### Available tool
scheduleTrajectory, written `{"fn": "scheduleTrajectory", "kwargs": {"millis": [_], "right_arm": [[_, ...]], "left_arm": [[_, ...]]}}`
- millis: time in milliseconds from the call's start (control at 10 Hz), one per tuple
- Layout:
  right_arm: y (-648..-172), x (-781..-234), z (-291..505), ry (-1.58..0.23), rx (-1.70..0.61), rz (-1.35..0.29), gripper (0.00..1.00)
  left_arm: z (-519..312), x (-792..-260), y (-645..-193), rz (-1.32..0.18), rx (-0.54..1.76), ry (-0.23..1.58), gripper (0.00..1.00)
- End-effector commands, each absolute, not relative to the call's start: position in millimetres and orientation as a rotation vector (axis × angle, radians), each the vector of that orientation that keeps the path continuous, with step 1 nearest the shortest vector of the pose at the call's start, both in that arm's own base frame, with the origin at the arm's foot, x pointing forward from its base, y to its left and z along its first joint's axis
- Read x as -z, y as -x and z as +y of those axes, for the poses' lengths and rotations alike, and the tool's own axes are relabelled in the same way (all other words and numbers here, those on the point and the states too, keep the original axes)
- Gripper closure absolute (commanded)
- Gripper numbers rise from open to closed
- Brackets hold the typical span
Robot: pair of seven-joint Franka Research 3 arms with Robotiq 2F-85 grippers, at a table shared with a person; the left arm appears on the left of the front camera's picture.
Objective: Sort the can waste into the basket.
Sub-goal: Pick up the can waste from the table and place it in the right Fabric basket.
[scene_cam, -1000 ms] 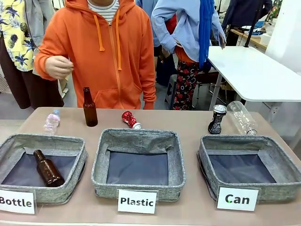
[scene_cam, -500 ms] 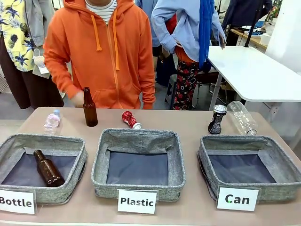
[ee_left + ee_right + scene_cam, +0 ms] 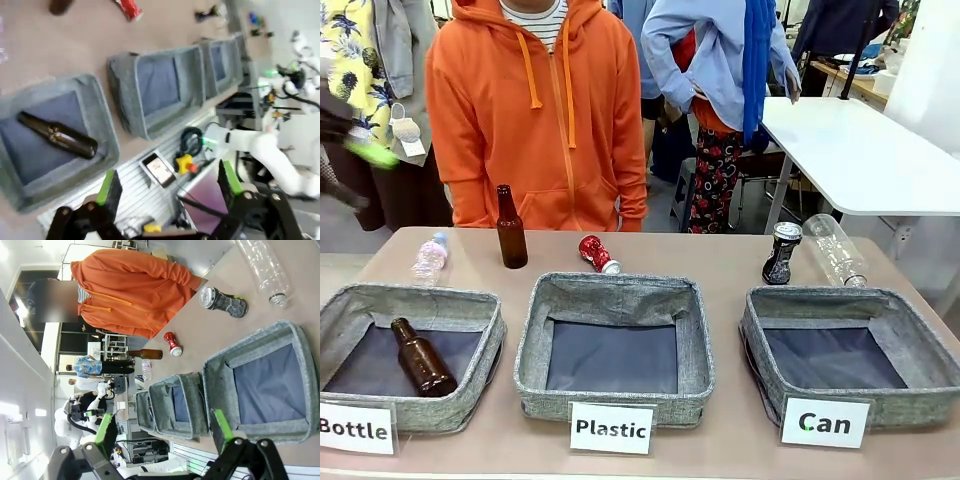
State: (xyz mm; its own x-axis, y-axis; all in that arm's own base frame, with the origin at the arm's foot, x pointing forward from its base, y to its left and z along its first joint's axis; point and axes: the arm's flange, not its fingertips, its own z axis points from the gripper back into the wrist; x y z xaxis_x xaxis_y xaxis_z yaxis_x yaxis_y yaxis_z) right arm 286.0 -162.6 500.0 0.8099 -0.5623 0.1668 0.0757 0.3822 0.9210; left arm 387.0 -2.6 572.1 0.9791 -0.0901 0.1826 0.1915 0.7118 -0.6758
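The red crushed can (image 3: 599, 254) lies on the table behind the middle basket. The black-blue can (image 3: 781, 253) stands just behind the grey basket labelled "Can" (image 3: 905, 405), which holds nothing. My left gripper (image 3: 355, 160) shows as a blur at the far left edge, well above the table; in its wrist view the left gripper (image 3: 169, 182) is open, high over the near table edge. My right gripper (image 3: 163, 427) is open too, hanging off the near side of the Can basket (image 3: 215, 385), with the black-blue can (image 3: 222, 300) and the red can (image 3: 172, 344) beyond.
The "Plastic" basket (image 3: 614, 400) sits in the middle. The "Bottle" basket (image 3: 470, 400) at left holds a brown bottle (image 3: 420, 357). Another brown bottle (image 3: 510, 228) and two clear plastic bottles (image 3: 428, 260) (image 3: 838, 250) are behind. A person in an orange hoodie (image 3: 545, 110) stands opposite.
The person's hand came down past the standing brown bottle and has drawn back to their side. My left gripper has swung into the front view at the left edge, blurred.
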Motion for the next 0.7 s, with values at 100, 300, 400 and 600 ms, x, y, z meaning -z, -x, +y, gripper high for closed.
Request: {"fn": "scheduleTrajectory", "kwargs": {"millis": [100,300,400,600], "right_arm": [[-288,-500,-163,-1.133,0.41,-0.535,0.0],[-288,-500,-163,-1.133,0.41,-0.535,0.0],[-288,-500,-163,-1.133,0.41,-0.535,0.0],[-288,-500,-163,-1.133,0.41,-0.535,0.0]], "left_arm": [[-56,-525,-433,-0.08,0.195,0.601,0.0],[-62,-532,-425,-0.107,0.207,0.645,0.0],[-62,-532,-425,-0.107,0.207,0.645,0.0],[-70,-515,-435,-0.087,0.223,0.616,0.0]]}}
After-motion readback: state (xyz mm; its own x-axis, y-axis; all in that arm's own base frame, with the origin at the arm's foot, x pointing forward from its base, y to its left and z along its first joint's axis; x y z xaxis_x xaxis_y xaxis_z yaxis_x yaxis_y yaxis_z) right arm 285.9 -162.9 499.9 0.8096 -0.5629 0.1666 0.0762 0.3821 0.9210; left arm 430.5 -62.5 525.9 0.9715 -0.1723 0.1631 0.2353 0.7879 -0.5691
